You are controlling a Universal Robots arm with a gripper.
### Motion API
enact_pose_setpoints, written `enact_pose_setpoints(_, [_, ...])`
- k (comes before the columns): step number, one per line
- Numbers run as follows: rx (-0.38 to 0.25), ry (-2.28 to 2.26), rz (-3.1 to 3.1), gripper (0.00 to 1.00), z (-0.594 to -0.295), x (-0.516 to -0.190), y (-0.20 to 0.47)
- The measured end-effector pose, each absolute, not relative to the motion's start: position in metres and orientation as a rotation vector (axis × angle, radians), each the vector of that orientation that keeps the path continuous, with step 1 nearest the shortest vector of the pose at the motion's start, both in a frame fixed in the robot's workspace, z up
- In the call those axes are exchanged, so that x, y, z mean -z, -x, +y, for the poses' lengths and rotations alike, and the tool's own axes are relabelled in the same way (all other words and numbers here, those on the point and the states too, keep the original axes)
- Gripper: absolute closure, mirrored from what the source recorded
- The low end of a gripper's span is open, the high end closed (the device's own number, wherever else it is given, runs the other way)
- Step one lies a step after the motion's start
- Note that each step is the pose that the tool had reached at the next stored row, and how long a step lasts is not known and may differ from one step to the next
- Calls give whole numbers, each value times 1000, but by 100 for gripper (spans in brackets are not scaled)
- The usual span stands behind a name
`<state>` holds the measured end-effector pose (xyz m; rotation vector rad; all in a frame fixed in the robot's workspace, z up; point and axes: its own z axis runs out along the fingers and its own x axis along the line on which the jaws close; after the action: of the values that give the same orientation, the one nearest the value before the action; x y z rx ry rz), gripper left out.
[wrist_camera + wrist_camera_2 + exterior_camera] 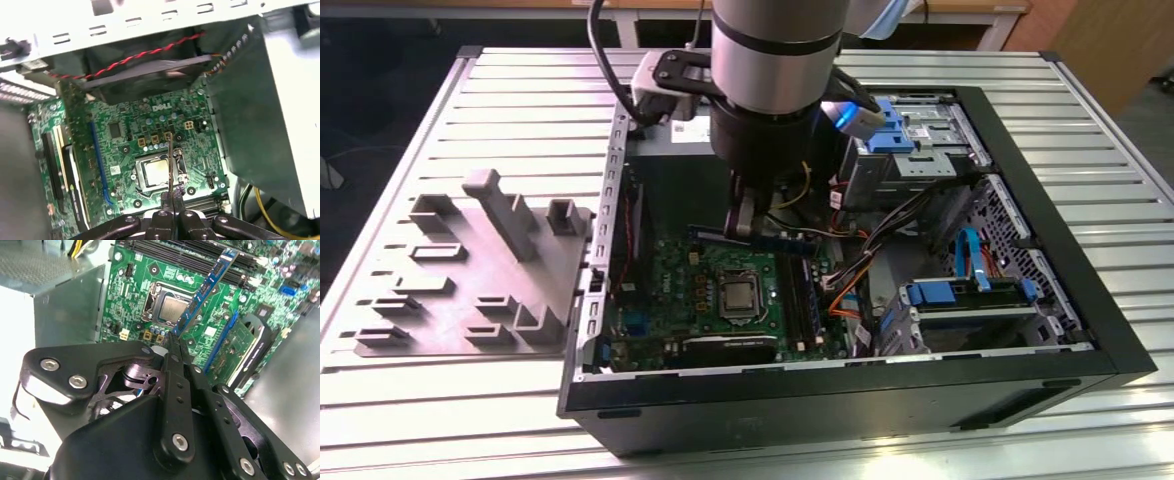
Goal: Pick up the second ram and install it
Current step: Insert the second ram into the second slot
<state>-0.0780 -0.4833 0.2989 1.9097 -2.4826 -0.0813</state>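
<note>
The claw [172, 342] is pinched narrow on the second ram [205, 290], a long, thin, dark blue memory stick, gripped by its flat faces, probably so that the contact edge is left free. The stick hangs above the green circuit board [125, 140] inside the open black computer case [854, 400], crosswise to the long black slot sockets [175, 252], not seated in any.

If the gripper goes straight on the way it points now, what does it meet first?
Likely the green board beside the processor socket, touched first by the ram the gripper holds; depth is unclear.
</note>
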Motion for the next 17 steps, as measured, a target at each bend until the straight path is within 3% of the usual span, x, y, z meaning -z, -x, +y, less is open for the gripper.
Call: enact_pose_setpoints(17, [83,-1509,-2754,89,-483,-296,78])
